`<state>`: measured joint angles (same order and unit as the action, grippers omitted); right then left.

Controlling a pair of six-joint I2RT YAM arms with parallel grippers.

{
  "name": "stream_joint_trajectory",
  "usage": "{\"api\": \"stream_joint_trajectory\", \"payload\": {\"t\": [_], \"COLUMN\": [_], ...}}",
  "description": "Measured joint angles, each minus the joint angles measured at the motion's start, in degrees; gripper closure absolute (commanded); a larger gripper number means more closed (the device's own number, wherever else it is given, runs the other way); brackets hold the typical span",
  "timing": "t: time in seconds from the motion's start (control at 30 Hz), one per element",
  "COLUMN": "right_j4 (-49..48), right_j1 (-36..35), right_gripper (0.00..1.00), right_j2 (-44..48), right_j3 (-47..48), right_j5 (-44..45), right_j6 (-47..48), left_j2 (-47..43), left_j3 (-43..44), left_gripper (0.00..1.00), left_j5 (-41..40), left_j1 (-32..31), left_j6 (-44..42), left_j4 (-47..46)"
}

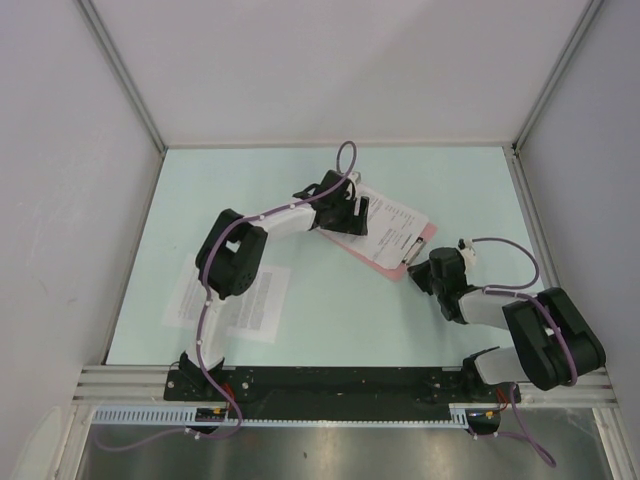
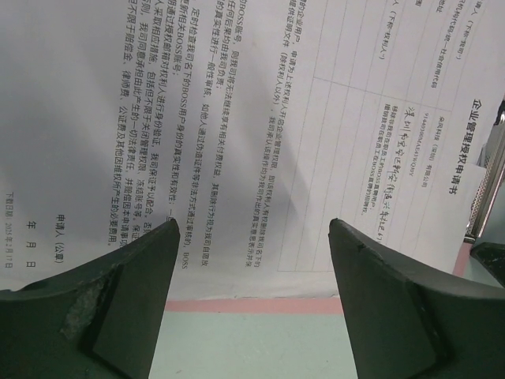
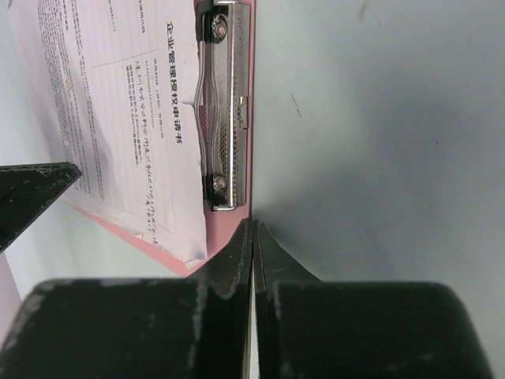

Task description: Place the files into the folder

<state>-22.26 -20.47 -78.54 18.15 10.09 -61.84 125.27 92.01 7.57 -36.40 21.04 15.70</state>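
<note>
Pale green table: pink folder, loose files.

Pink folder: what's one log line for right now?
left gripper open above files on folder | right gripper shut near clip | other sheets loose

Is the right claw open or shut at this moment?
Shut. In the right wrist view the right claw has its fingers pressed together, nothing between them, tips at the folder's edge.
</note>
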Motion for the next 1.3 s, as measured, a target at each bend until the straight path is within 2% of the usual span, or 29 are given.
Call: {"api": "stream_joint_trajectory", "payload": {"t": [0.1, 0.2, 0.3, 0.33, 0.43, 0.53, 0.7, 0.9, 1.07, 1.3], "right_j4": [0.74, 7.82, 15.78, 17.46, 21.84, 24.98, 28.63, 29.75, 30.14, 30.67], "right_j1": [0.26, 0.28, 0.66, 0.81, 2.78, 6.51, 9.49, 9.44, 9.07, 8.5], "right_gripper": [1.0, 1.0, 0.7, 0.5, 0.33, 0.25, 0.22, 0.2, 0.2, 0.22], "right_j2": [0.57, 2.1, 2.71, 3.06, 4.87, 3.56, -4.96, -10.36, -12.87, -13.92], "right_j3": [0.04, 3.32, 10.16, 11.93, 16.61, 20.48, 27.82, 30.36, 31.32, 31.78], "right_j5": [-0.22, 0.2, 0.61, 1.05, 1.27, -0.31, -3.76, -7.23, -8.44, -10.19], "right_j6": [1.11, 4.26, 8.94, 9.88, 14.97, 19.23, 24.17, 25.7, 25.99, 27.52], "left_j2": [-0.04, -0.61, -2.84, -3.65, -6.38, -7.52, -0.92, 7.39, 6.32, -5.14], "left_j3": [0.0, -0.44, -2.4, -2.84, -3.04, -0.28, 12.57, 14.4, 9.86, -8.2], "left_gripper": [0.14, 0.11, 0.07, 0.06, 0.09, 0.12, 0.14, 0.17, 0.19, 0.18], "left_j5": [0.09, 0.28, 0.79, 1.03, 1.9, 3.02, 4.66, 1.95, -1.53, -5.14], "left_j1": [-0.09, -0.24, -0.61, -0.7, -0.92, -0.96, -0.96, -0.98, -1.09, -1.75], "left_j6": [-0.33, -0.39, 0.2, 0.5, 1.75, 3.48, 6.29, 9.64, 13.4, 22.69], "left_j4": [0.0, 0.33, 2.14, 2.82, 3.06, 2.78, 1.86, 2.19, 1.44, -2.49]}}
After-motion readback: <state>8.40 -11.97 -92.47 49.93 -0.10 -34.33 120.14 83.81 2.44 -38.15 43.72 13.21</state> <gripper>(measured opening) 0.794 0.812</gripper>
